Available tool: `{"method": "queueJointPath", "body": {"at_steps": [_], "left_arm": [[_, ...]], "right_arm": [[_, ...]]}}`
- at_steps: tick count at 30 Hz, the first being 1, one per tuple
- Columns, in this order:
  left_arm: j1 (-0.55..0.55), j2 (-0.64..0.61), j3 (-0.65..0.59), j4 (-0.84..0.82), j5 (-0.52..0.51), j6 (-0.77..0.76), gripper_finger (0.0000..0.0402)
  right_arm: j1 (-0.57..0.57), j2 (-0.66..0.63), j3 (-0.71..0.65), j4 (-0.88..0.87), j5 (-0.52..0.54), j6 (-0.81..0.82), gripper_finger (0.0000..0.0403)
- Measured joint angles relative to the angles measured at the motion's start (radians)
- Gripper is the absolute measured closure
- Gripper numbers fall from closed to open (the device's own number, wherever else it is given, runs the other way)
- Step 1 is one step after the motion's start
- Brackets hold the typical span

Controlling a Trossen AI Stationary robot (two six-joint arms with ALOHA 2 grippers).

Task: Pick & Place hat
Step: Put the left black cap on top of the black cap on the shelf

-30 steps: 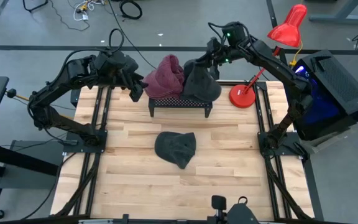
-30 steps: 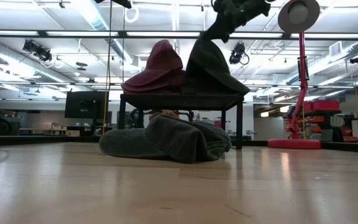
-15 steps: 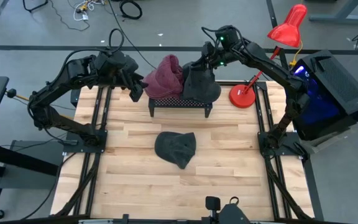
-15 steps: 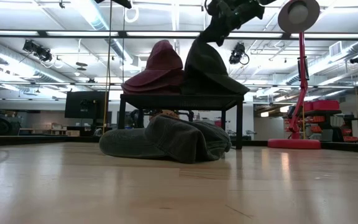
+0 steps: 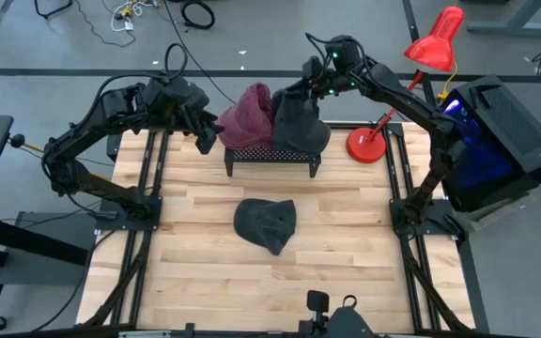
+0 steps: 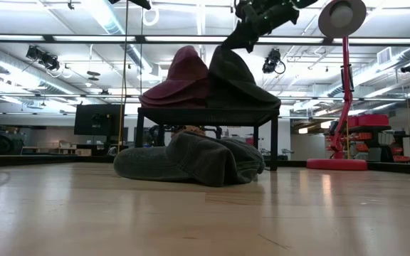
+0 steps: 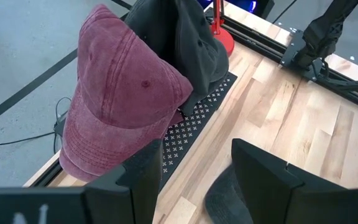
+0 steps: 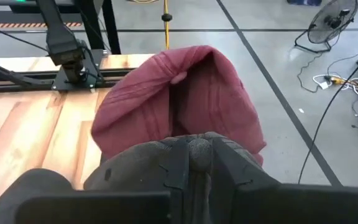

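A dark grey cap (image 5: 301,127) sits on the right part of a low black perforated rack (image 5: 270,156), its brim on the rack top. It leans against a maroon cap (image 5: 251,113) to its left. My right gripper (image 5: 306,86) is above it, shut on its crown; the low view shows that gripper (image 6: 251,21) over the grey cap (image 6: 240,75). A second grey hat (image 5: 266,223) lies crumpled on the table in front of the rack. My left gripper (image 7: 197,180) is open and hovers off the rack's left end, beside the maroon cap (image 7: 123,106). My right gripper pinches the top of the dark grey cap's crown (image 8: 194,144) between its two fingers, coming from above and from the table's right, slanting down. The crown fabric is pulled up into a peak (image 6: 235,44). The cap's lower edge rests on the rack, its left side against the maroon cap.
A red desk lamp stands right of the rack, its base (image 5: 367,144) on the table and its shade (image 5: 437,38) high beyond the far right corner. Bare wood lies in front of the grey hat on the table, toward the near edge (image 5: 270,291). Black frame rails run along both sides.
My right gripper has moved toward the table's left, toward the maroon cap, still shut. The dark grey cap's crown has been drawn left with it and now leans against the maroon cap. Its brim has stayed on the rack.
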Motion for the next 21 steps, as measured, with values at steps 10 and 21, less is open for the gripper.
{"method": "queueJointPath", "body": {"at_steps": [10, 21], "left_arm": [[-0.002, 0.000, 0.000, 0.000, 0.000, 0.000, 0.0203], [-0.001, 0.000, 0.000, 0.000, 0.000, -0.001, 0.0203]], "right_arm": [[0.004, 0.038, 0.000, -0.004, 0.044, 0.007, 0.0363], [0.004, 0.033, 0.000, -0.014, 0.086, 0.017, 0.0233]]}}
